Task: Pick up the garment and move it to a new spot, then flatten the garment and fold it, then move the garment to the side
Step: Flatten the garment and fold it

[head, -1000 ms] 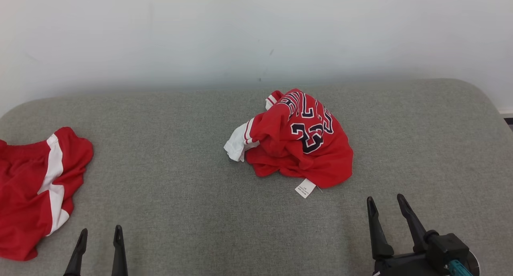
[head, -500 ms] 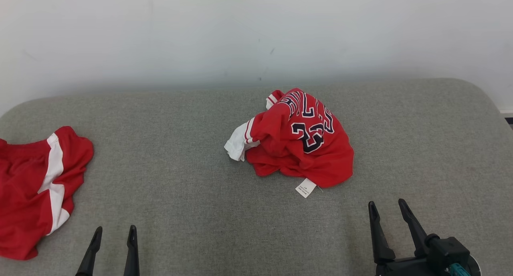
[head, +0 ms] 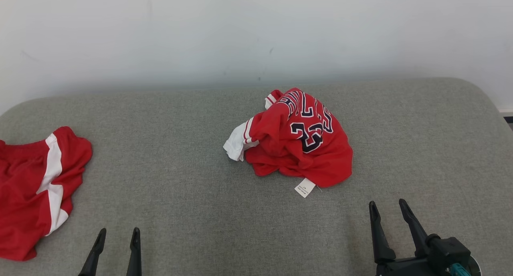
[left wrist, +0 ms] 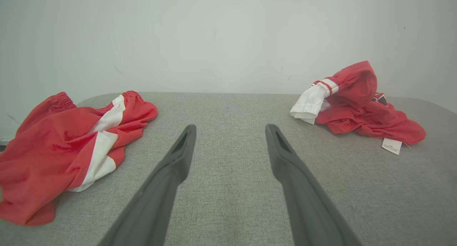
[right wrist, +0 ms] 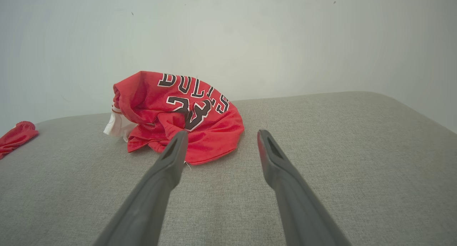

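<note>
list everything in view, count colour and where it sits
basketball jersey: 1, red with dark numerals and white trim, crumpled right of centre on the surface
care label: 1, white, at the jersey's near edge
shorts: 1, red with a white stripe, at the surface's left edge
padded surface: 1, grey fabric, under both garments
wall: 1, white, behind the surface
left gripper: 1, dark, open, lower left over bare fabric
right gripper: 1, dark, open, lower right, apart from the jersey
</note>
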Controlling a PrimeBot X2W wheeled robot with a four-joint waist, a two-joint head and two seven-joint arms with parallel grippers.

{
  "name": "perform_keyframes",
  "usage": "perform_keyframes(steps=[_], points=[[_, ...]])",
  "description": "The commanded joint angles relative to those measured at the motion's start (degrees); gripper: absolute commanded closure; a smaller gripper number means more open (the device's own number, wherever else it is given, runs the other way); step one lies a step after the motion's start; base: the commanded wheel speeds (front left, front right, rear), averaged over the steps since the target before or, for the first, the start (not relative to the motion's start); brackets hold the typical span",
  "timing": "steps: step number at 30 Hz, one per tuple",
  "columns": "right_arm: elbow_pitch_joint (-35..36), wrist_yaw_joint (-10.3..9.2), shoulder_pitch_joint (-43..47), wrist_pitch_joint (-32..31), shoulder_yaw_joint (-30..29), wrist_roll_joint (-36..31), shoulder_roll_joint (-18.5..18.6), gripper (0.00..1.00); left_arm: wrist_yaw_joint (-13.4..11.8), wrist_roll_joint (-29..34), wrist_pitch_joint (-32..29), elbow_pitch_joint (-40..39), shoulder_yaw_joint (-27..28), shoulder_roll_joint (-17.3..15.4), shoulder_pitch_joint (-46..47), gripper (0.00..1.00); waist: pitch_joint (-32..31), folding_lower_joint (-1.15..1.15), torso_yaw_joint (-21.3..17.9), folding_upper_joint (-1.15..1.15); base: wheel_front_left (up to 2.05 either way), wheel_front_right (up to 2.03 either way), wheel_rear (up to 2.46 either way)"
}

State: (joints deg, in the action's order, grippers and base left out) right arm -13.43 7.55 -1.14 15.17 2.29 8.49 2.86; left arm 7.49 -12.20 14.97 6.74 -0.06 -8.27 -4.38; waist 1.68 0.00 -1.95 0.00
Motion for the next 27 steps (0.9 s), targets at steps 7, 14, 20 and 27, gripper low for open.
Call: perform_keyframes(steps=[7,14,20,27], points=[[0.05,-0.12,0.14,0.14,-0.12,0.37,0.02,0.00,-0.06,-0.17,0.15,-0.15,-0.11,-0.18,-0.24,0.00,-0.07,0.00,-0.11,0.00,0.00,0.00,0.00],[0.12,-0.12,0.29,0.14,0.12,0.26,0.02,0.00,-0.06,-0.25,0.15,0.13,-0.04,-0.17,-0.29,0.00,0.00,0.00,-0.09,0.00,0.00,0.00,0.00],[0.16,-0.12,0.25,0.14,0.24,0.24,0.02,0.00,-0.07,-0.44,0.15,0.31,-0.25,-0.40,0.09,0.00,0.23,0.00,-0.09,0.00,0.00,0.00,0.00],[0.09,-0.12,-0.28,0.14,0.42,0.38,0.02,0.00,-0.06,-0.94,0.15,0.95,-0.82,-0.56,1.60,0.00,0.45,0.00,-0.50,0.00,0.00,0.00,0.00]])
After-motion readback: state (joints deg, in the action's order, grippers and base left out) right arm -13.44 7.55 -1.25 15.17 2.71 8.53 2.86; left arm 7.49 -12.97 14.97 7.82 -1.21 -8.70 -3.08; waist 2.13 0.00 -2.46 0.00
